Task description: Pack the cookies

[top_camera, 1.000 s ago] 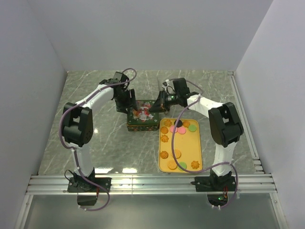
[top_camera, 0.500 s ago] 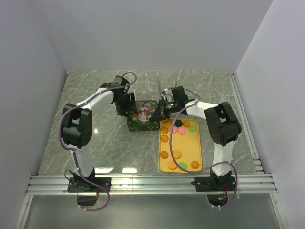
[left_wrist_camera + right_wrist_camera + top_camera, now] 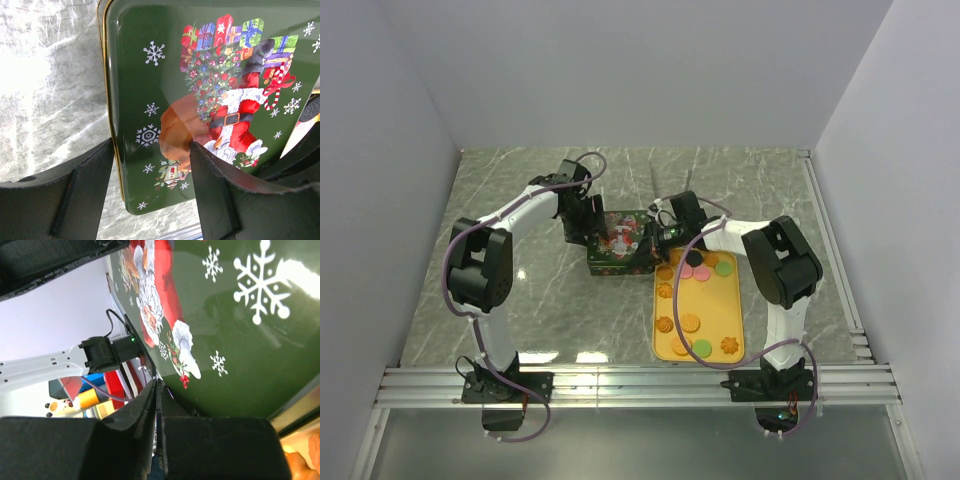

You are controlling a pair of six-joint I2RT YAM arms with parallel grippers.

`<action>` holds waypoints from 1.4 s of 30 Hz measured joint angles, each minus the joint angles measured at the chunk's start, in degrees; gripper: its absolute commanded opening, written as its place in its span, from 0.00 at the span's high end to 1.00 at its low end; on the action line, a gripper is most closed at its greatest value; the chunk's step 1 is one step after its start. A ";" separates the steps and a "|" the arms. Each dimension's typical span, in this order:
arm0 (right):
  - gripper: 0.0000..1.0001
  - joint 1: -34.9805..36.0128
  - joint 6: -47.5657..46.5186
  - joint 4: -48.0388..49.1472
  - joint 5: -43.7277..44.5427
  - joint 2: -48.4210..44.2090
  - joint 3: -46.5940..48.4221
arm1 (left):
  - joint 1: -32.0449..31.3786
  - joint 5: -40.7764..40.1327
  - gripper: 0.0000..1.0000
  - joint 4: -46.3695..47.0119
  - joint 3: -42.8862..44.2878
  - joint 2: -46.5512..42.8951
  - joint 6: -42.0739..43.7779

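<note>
The cookies, several small round biscuits in orange, pink, green and black, lie on a yellow tray. A green Christmas tin with its lid on stands left of the tray's far end. My left gripper is open at the tin's far left corner. In the left wrist view the gripper straddles the edge of the lid. My right gripper is shut, its tip against the tin's right side. In the right wrist view the closed fingertips touch the green lid.
The tray lies lengthwise from the tin toward the near edge, right of centre. White walls enclose the marble table on three sides. A metal rail runs along the near edge by the arm bases.
My right gripper has moved down and toward the near edge to the tin's right side. My left gripper has shifted only slightly at the tin's far left corner.
</note>
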 measured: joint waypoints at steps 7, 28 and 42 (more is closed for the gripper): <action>0.91 0.00 0.63 0.70 -0.94 0.00 -0.92 | -0.04 -0.46 0.32 -0.07 -0.02 -0.17 0.02; 0.90 1.03 -5.40 -11.82 1.38 -10.75 8.41 | -0.04 -1.14 0.34 0.66 -1.75 -1.42 -1.49; 0.96 -2.51 4.24 5.70 -0.31 3.80 3.89 | -0.04 -1.11 0.34 1.14 -2.95 -2.27 -2.38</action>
